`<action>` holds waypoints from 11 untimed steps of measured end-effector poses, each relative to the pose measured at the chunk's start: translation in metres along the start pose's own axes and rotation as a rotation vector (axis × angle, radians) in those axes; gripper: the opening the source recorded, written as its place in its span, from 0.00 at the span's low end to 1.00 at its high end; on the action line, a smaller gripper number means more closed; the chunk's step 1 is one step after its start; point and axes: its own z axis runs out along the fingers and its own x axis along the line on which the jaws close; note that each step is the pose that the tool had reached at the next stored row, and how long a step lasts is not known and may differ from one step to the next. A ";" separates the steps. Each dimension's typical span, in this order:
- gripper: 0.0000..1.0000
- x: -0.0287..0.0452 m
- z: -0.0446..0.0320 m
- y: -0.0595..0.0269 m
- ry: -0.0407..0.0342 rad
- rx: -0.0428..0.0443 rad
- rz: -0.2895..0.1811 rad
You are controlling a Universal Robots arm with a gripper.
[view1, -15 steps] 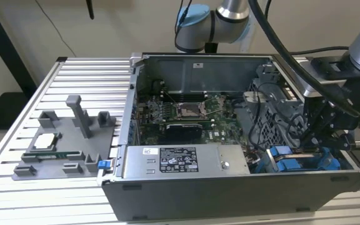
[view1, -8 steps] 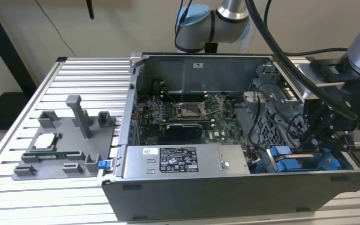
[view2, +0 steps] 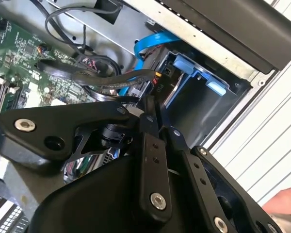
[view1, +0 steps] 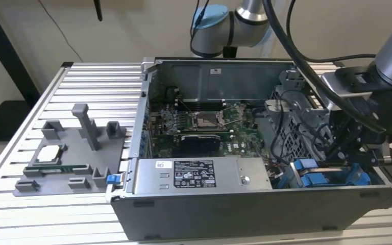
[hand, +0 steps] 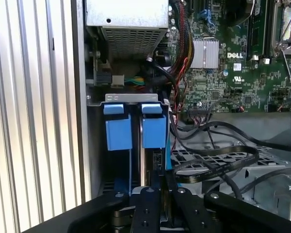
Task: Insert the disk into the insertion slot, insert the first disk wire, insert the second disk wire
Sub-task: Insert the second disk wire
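The open computer case (view1: 250,214) lies on the slatted table. At its front corner on the exterior view's right is the insertion slot (view1: 359,178), a grey bay with blue rails. The disk sits in it with the blue carrier handles (hand: 154,131) showing in the first wrist view; its metal body is mostly hidden. My gripper (view1: 349,158) hangs right over this bay. In the second wrist view the fingers (view2: 148,145) meet at a black wire connector (view2: 155,90) held against the disk's end (view2: 194,68). The same connector (hand: 158,160) sits beside the carrier.
A grey power supply box (view1: 196,176) with a sticker lies beside the bay, with the green motherboard (view1: 203,122) behind it. Black cable loops (hand: 218,160) and a blue flat cable (view2: 150,41) crowd the bay. A grey fixture (view1: 73,153) stands on the table. A hand (view2: 286,206) shows nearby.
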 end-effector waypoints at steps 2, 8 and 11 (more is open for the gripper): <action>0.00 -0.0005 0.0006 0.0001 -0.0001 0.0001 0.000; 0.00 -0.0010 0.0033 0.0002 0.0000 0.0005 0.000; 0.00 -0.0009 0.0056 0.0004 0.0007 0.0005 0.000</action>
